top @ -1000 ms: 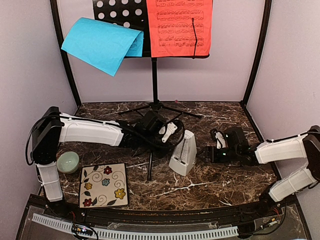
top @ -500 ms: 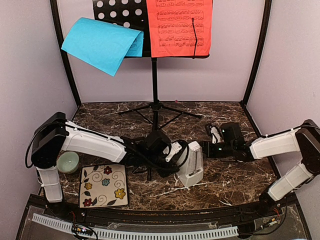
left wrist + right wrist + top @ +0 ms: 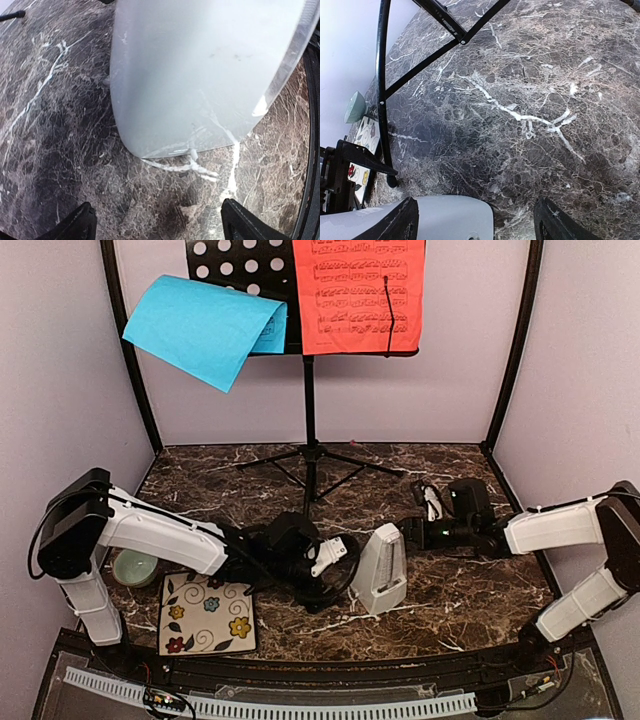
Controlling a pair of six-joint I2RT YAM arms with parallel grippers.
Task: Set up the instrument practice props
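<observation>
Metronome sitting between both end effectors

The metronome point(image 3: 380, 565) stands upright on the tabletop point(image 3: 460, 595). The left end effector point(image 3: 337, 552) is just beside its left face, fingers spread and gripping nothing. The right end effector point(image 3: 412, 533) is near its far right side, also apart and empty. The stand point(image 3: 309, 410) at the back carries the red sheet point(image 3: 355, 295) and blue sheet point(image 3: 195, 330).

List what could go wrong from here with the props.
1. The metronome stands close between the open left gripper and open right gripper; a sideways move by either might topple it.
2. The blue sheet droops off the left edge of the music stand; a bump to the stand's legs could slide it off.
</observation>
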